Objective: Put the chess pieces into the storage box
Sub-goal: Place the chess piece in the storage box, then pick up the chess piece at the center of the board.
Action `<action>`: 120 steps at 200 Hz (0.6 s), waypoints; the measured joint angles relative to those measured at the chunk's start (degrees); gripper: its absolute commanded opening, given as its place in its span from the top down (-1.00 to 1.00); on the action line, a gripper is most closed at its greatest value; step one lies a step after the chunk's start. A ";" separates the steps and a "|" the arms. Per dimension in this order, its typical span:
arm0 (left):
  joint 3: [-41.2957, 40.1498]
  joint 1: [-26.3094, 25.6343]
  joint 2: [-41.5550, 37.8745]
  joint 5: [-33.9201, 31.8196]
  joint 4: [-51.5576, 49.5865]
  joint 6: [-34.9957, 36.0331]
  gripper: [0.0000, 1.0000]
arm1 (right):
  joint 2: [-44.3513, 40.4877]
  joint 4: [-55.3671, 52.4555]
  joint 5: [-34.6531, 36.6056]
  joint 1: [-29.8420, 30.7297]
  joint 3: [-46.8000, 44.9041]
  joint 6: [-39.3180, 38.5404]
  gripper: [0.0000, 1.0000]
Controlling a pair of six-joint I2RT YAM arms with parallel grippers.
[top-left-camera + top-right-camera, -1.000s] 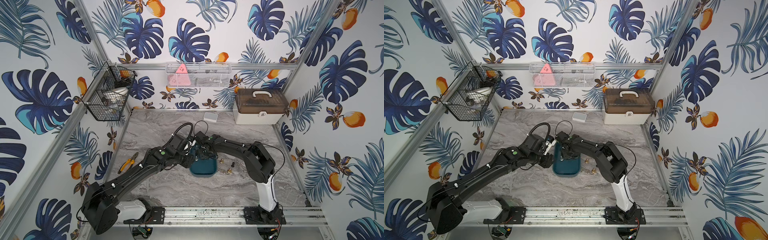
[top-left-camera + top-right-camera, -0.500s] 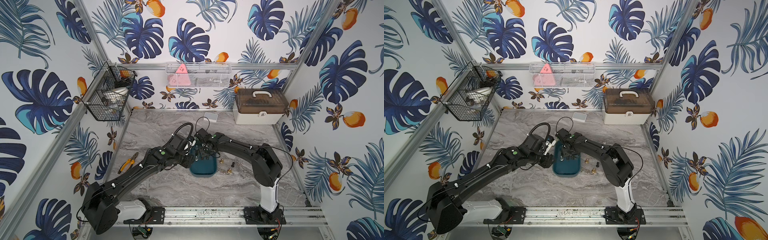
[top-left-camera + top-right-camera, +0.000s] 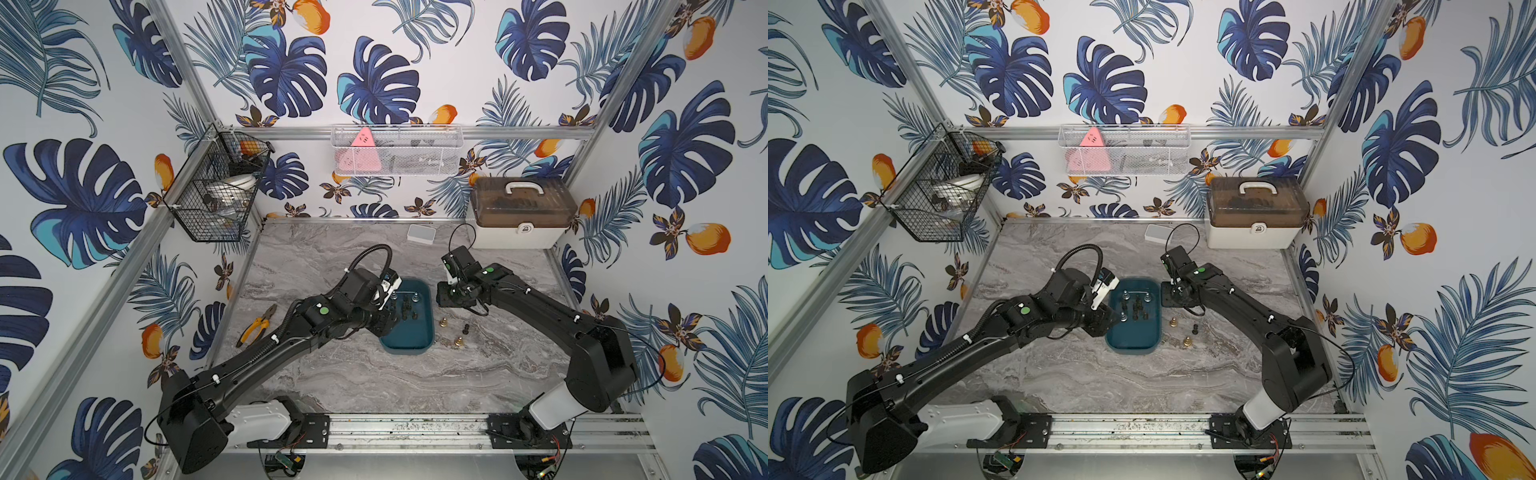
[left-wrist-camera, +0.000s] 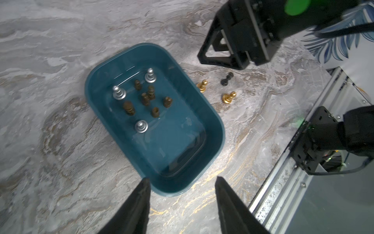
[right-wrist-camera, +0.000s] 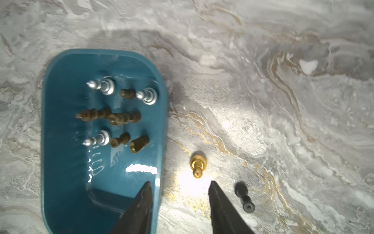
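right black gripper [image 5: 180, 183] has backed off the shallow dark teal plastic tray [image 4: 178, 141], jaws apart, empty, left black gripper [image 4: 182, 179] too, tiny brown and silver chess pieces [image 4: 145, 99] inside tray, three more just outside it, tray end cut off in right wrist view

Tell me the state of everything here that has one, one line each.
storage box: holding silver and brown chess pieces
gold pieces: on the table, not boxed
black piece: on the table, not boxed
left gripper: open, empty
right gripper: open, empty
white case: lid shut
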 measured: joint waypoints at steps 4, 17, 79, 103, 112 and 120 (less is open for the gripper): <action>0.68 -0.63 0.74 -0.17 -0.15 0.35 -0.11 | 0.09 0.00 -0.15 -0.52 -0.31 -0.02 0.05; 2.16 -1.90 2.58 -1.01 -0.83 1.33 -0.12 | 0.33 -0.17 -0.04 -1.53 -1.11 -0.24 0.05; 0.98 -3.80 1.62 -4.22 -2.58 4.26 -0.12 | 4.35 0.04 -0.98 -1.55 -1.90 -1.01 0.08; -0.04 -3.85 -0.35 -4.94 -2.47 4.46 -0.12 | 5.90 0.07 -1.01 -0.85 -1.77 -1.03 0.09; -0.37 -3.85 -1.05 -5.44 -2.27 4.55 -0.13 | 6.38 0.07 -0.98 -0.52 -1.49 -1.03 0.09; -0.59 -3.85 -1.62 -6.03 -2.08 4.68 -0.14 | 6.86 0.09 -0.96 -0.20 -1.16 -1.05 0.09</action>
